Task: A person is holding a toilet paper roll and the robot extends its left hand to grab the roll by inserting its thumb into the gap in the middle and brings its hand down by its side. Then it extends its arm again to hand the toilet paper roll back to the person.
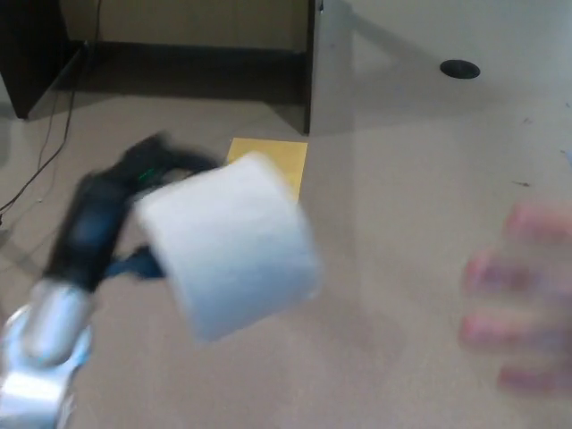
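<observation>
A white toilet paper roll [231, 246] is held up in the middle of the head view, blurred by motion. My left hand [116, 210], black with a silver wrist, comes in from the lower left and is shut on the roll from its left end. A person's fingertips [518, 299] show blurred at the right edge, apart from the roll. My right hand is out of the picture.
A yellow sheet [279, 154] lies on the grey floor behind the roll, mostly hidden. A dark desk panel [313, 63] stands at the top centre, cables [54, 134] trail at the left, and a black disc [459, 69] lies top right.
</observation>
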`<state>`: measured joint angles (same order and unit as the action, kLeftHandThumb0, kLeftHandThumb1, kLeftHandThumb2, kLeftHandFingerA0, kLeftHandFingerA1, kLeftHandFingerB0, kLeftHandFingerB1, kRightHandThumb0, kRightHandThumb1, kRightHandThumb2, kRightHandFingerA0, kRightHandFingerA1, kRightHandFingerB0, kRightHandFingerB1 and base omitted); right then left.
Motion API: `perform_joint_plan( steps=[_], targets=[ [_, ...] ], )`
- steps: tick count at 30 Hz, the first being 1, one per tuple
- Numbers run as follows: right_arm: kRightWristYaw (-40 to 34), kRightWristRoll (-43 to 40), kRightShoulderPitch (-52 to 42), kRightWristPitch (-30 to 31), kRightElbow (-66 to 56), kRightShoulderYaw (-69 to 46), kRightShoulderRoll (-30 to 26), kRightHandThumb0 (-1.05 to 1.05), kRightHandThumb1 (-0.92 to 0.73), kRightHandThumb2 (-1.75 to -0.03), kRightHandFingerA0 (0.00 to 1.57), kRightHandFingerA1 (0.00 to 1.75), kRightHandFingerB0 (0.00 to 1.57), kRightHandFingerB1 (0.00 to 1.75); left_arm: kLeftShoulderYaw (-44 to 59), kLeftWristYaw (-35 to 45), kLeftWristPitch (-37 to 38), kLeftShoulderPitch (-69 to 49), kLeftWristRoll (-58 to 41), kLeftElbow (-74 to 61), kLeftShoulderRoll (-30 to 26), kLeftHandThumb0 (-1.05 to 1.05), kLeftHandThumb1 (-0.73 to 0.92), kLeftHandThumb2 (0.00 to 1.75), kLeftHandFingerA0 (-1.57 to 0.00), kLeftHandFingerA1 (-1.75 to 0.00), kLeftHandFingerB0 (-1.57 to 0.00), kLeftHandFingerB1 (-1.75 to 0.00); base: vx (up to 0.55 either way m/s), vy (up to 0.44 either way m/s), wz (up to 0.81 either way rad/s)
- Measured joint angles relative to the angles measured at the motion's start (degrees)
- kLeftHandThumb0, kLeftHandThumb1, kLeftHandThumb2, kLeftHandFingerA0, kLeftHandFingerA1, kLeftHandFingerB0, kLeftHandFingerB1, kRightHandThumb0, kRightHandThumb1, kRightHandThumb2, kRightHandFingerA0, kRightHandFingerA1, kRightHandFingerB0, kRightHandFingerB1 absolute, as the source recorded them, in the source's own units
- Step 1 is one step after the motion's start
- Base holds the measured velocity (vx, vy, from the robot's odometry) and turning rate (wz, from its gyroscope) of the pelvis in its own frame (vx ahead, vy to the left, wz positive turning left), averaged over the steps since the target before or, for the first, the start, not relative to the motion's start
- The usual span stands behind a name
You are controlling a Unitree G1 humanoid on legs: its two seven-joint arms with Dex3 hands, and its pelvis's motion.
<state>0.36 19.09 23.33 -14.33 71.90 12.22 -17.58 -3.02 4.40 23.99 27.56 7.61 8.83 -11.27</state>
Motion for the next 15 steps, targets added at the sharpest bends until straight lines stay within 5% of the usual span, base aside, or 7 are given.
perform_joint_plan(
  steps=[4,5,6,8,11,12,15],
  targets=[
    [0.01,-0.01,0.02,0.00,-0.01,-0.02,0.10,-0.43,-0.55,-0.87,0.58,0.67,0.35,0.52,-6.78,0.49,-4.04,6.11,3.36,-4.26,4.32,-0.18,0.80,0.64,-0.77,-1.54,-0.71,-1.27,0.00,0.000,0.00],
    [0.02,-0.01,0.03,0.01,0.00,-0.03,0.10,-0.38,-0.67,-0.60,0.62,0.60,0.42,0.38,-8.12,0.60,-4.96,7.24,4.03,-4.84,5.33,-0.17,0.79,0.64,-0.83,-1.50,-0.72,-1.24,0.00,0.000,0.00],
    [0.04,-0.01,0.05,0.00,0.00,-0.04,0.11,-0.38,-0.68,-0.60,0.62,0.60,0.43,0.39,-9.94,0.74,-6.15,8.61,5.03,-5.64,6.84,-0.16,0.77,0.66,-0.81,-1.50,-0.75,-1.18,0.00,0.000,0.00],
    [0.10,-0.02,0.09,0.01,0.00,-0.06,0.12,-0.43,-0.55,-0.86,0.56,0.66,0.37,0.52,-12.57,0.95,-7.85,10.62,6.42,-6.54,9.15,-0.17,0.76,0.65,-0.79,-1.60,-0.72,-1.26,0.00,0.000,0.00],
    [0.24,-0.04,0.51,0.08,0.01,-0.14,0.18,-0.43,-0.55,-0.85,0.53,0.61,0.38,0.52,-17.81,1.03,-11.08,14.48,9.47,-7.07,14.14,-0.26,0.74,0.66,-0.81,-1.55,-0.83,-0.95,0.00,0.000,0.00],
    [0.27,-0.04,0.67,0.09,0.01,-0.15,0.24,-0.37,-0.69,-0.61,0.58,0.52,0.43,0.39,-19.33,1.04,-12.14,15.37,10.36,-7.29,15.74,-0.27,0.76,0.62,-0.81,-1.60,-0.74,-1.18,0.00,0.000,0.00],
    [0.38,-0.05,0.70,0.10,0.12,-0.23,0.28,-0.36,-0.69,-0.59,0.57,0.54,0.43,0.40,-22.88,0.13,-14.72,16.94,13.26,-7.21,19.65,-0.26,0.74,0.65,-0.77,-1.62,-0.74,-1.33,0.00,0.000,0.00]
  ],
)
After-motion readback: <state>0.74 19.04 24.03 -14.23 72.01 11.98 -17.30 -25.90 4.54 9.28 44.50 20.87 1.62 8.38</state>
